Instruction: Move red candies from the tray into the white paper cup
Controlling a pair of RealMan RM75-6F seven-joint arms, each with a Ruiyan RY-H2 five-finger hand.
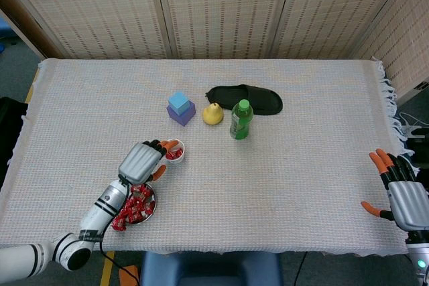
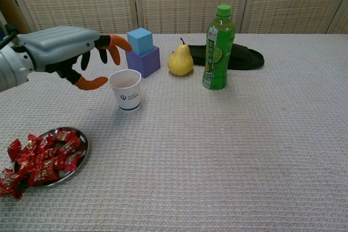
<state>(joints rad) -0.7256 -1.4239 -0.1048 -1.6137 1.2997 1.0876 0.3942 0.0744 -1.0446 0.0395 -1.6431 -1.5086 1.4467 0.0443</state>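
Note:
A white paper cup (image 1: 175, 151) (image 2: 125, 89) stands left of the table's middle, with red candies showing inside it in the head view. A round metal tray (image 1: 149, 209) (image 2: 81, 139) heaped with red candies (image 1: 133, 208) (image 2: 39, 161) sits near the front left edge. My left hand (image 1: 142, 162) (image 2: 68, 48) hovers just left of the cup, fingers spread and holding nothing. My right hand (image 1: 400, 192) hovers over the front right edge, fingers apart and empty.
Behind the cup stand a blue cube on a purple block (image 1: 180, 108) (image 2: 142, 51), a yellow pear (image 1: 212, 114) (image 2: 180, 60), a green bottle (image 1: 240, 119) (image 2: 218, 48) and a black slipper (image 1: 255, 98) (image 2: 244, 57). A woven cloth (image 1: 308, 165) covers the table.

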